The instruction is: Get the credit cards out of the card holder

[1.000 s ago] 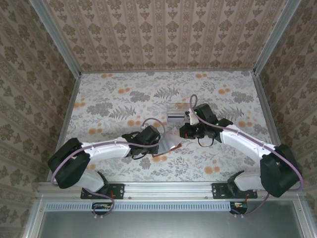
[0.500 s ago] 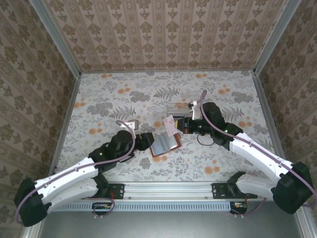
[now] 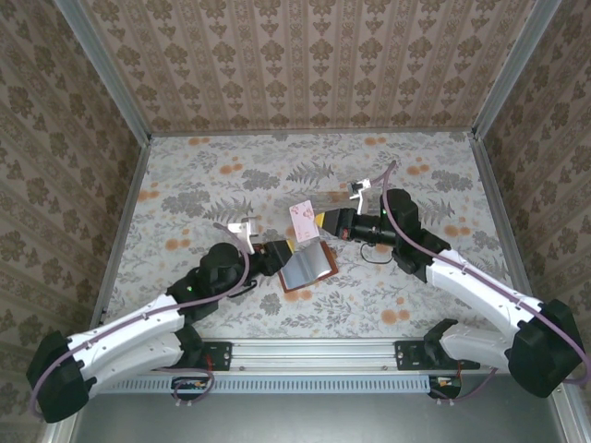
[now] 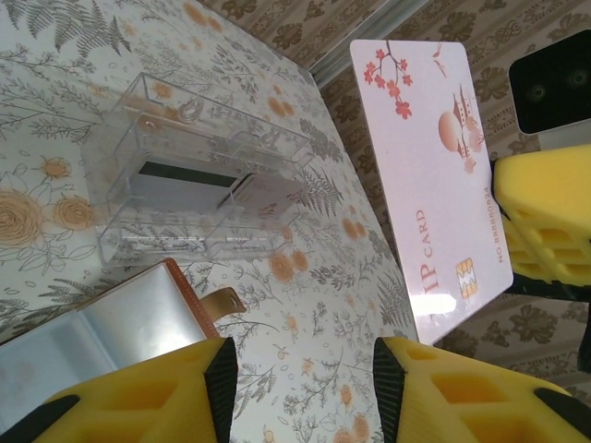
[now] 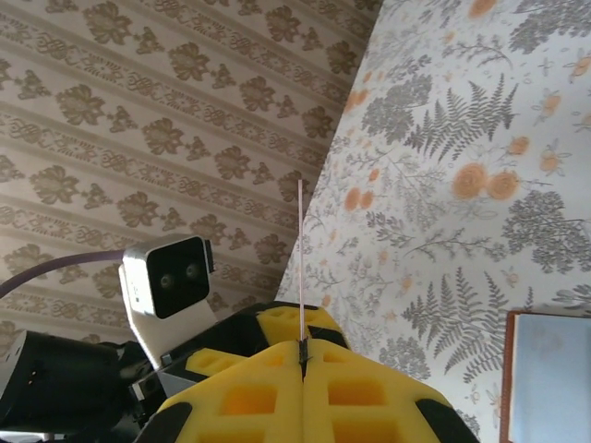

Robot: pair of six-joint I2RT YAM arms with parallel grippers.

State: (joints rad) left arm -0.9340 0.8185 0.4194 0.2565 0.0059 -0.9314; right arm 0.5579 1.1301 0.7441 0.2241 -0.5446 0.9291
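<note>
The brown card holder [image 3: 307, 268] lies open on the floral table, its grey-blue pocket up; its corner and strap [image 4: 102, 323] show in the left wrist view. My right gripper [image 3: 325, 223] is shut on a pale pink credit card [image 3: 303, 220] with a blossom print [image 4: 434, 166], held in the air above the holder and seen edge-on [image 5: 301, 258] between my right fingers [image 5: 303, 355]. My left gripper [image 3: 271, 251] hovers open just left of the holder, with only table between its yellow fingertips [image 4: 300, 388]. Two more cards, one with a dark stripe [image 4: 180, 175], lie in the clear tray [image 4: 138, 120].
The clear plastic tray [image 3: 332, 201] stands just behind the holder, near the table's middle. Patterned walls close the table in on three sides. The left arm's wrist camera [image 5: 166, 277] sits close beside my right fingers.
My left gripper has let go, opened and moved up from the holder. My right gripper has lifted the pink card up and away from the holder.
</note>
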